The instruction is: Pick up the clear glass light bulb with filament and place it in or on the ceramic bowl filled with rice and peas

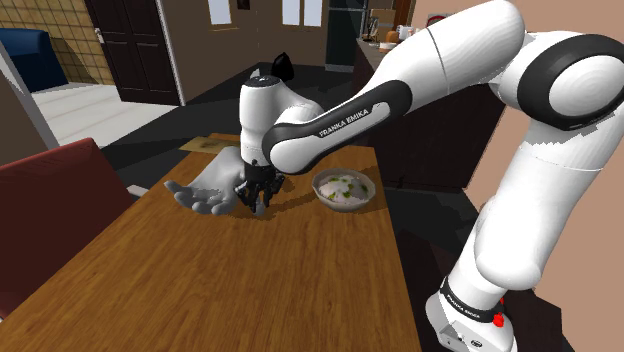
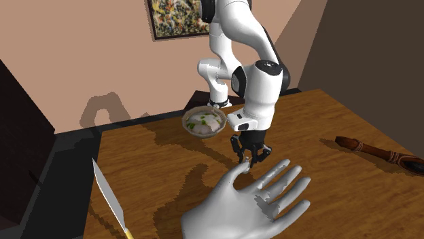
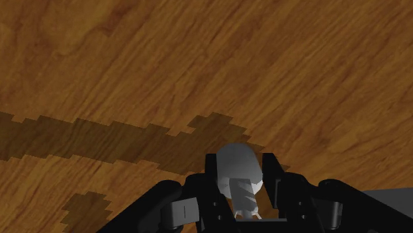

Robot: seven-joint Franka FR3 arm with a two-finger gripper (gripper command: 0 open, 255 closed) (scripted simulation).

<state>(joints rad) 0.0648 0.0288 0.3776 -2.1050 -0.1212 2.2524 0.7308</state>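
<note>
In the shoulder view the gripper (image 1: pixel 260 200) hangs low over the table (image 1: pixel 250 290), between a grey hand model (image 1: pixel 200 188) and the bowl (image 1: pixel 317 186). The second exterior view adds a knife (image 2: pixel 109 197). In the wrist view the fingers (image 3: pixel 271 179) clasp the grey bulb (image 3: pixel 237 164).

Wooden table (image 1: pixel 250 290): warm brown grain, blocky shadows across top. Grey hand model (image 2: pixel 251 204) lay on table, fingers spread, nearest camera in second exterior view. Knife (image 2: pixel 109 193), pale blade and yellowish handle, stood upright at table's left edge in that view, apart from hand model. Long dark brown object (image 2: pixel 377 151) rested near table's right edge there; kind unclear. Framed painting (image 2: pixel 178 17) hung on tan wall. Reddish-brown chair (image 1: pixel 50 220) stood beside table at shoulder view's left. Dark door (image 1: pixel 135 45) and blue sofa (image 1: pixel 25 55) stood beyond.
</note>
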